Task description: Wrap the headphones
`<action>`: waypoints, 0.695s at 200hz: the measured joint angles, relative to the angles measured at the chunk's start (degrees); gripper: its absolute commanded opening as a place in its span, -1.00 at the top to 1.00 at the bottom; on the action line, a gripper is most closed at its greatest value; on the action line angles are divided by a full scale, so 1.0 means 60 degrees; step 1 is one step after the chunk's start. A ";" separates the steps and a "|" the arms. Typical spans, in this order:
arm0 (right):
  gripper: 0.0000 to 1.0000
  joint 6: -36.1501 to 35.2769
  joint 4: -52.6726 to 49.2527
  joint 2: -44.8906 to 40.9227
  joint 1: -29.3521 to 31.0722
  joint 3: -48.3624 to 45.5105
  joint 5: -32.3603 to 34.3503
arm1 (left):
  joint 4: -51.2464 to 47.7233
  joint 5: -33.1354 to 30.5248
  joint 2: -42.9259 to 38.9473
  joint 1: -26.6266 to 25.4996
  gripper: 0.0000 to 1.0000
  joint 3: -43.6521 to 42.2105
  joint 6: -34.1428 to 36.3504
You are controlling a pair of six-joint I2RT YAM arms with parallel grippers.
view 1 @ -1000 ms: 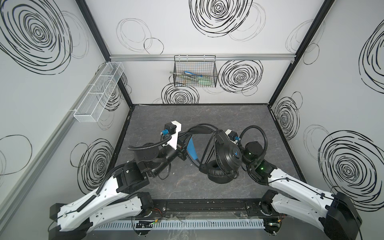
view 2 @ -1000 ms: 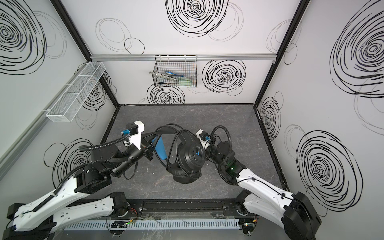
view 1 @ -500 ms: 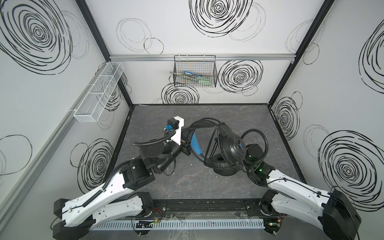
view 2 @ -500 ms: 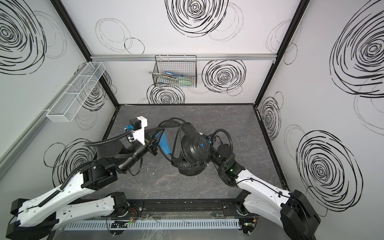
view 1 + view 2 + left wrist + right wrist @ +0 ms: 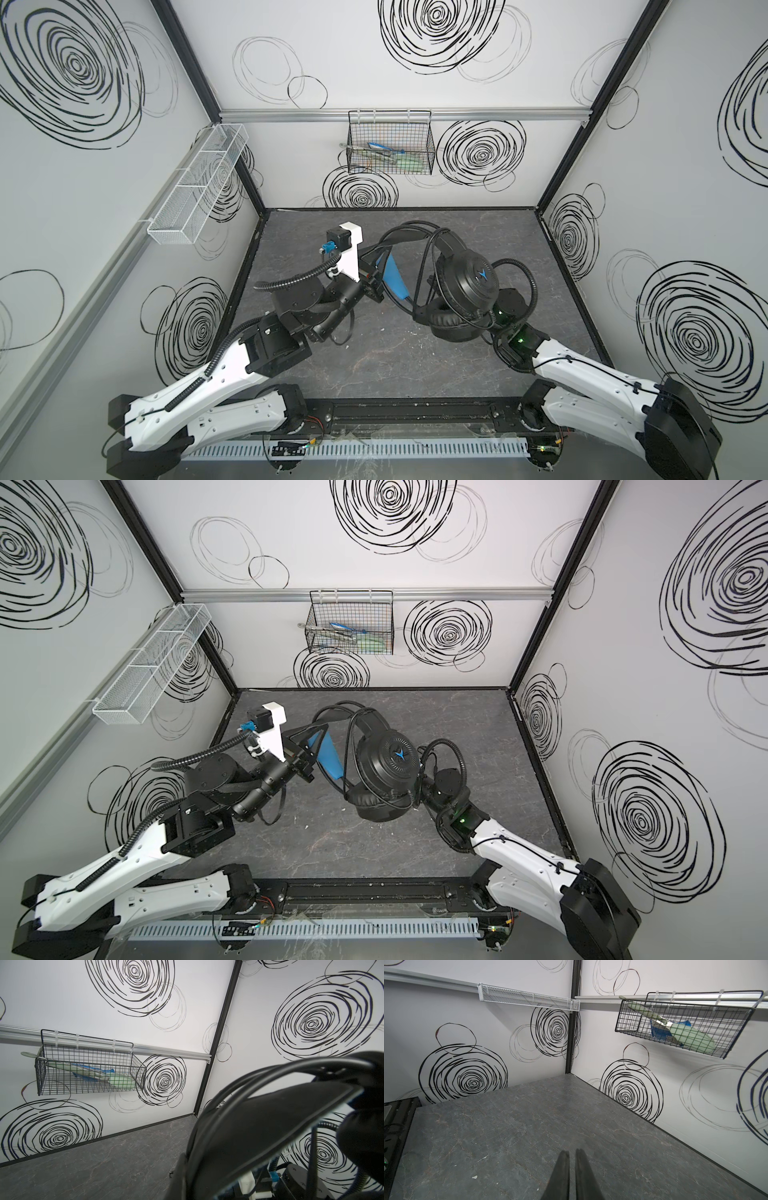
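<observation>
the headphones (image 5: 386,771) are found in front of the black wire basket (image 5: 390,147), on the robot's side of it and slightly toward the right arm. they are held up on edge: the padded lower earcup (image 5: 451,330) is held clear of the table (image 5: 374,365), with the logo earcup (image 5: 469,280) above it, so the weight is borne by the left gripper rather than by the table. the headband (image 5: 409,232) is arched back toward the basket, with its blue strap (image 5: 392,278) stretched beneath. loops of the thin cable (image 5: 424,266) are draped over the headband and across the lower earcup, so the wrapping is judged partly done. the left gripper (image 5: 371,274), on the left-arm side of the basket, is clamped on the headband's end, probably to keep the frame steady while cable is laid. the right gripper (image 5: 571,1152) is hidden behind the earcups in both top views. in the right wrist view its fingers (image 5: 560,1172) are barely parted with nothing between them, perhaps readied for a fresh hold on the cable.
</observation>
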 measured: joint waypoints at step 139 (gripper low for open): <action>0.79 0.0211 -0.0091 0.0244 0.0018 -0.0011 0.0550 | 0.0718 -0.2029 -0.0594 0.0000 1.00 -0.0168 -0.0408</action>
